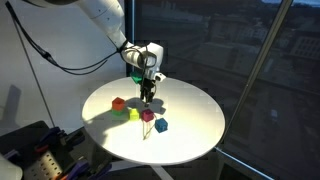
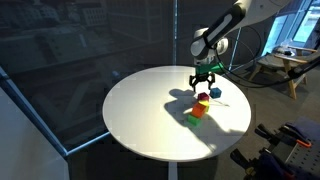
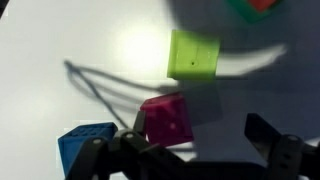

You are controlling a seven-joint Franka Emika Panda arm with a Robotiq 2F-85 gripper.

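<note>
magenta cube sits flat on the round white table, roughly mid-table, and from my seat it is the one directly beneath the gripper. i count five cubes in the wrist view, one of each colour: the magenta one, one yellow-green cube just beyond it, one blue cube off to one side near a finger, and one red cube cut off at the top edge, with a green cube under it. in an exterior view the same five lie in a loose row, with the red and green cubes at one end and the blue at the other. there is one gripper, with its jaws spread wide and gripping nothing. its dark fingers hang well above the magenta cube without touching it. being a cube, it has no long axis i can name. its top face is up and its sides lie a little askew to the line between the fingers. its neighbours are near but apart from it, with bare table between. the row lies well in from the rim, the blue cube being nearest the edge. in an exterior view a broad bare stretch of table lies away from the cubes.
</note>
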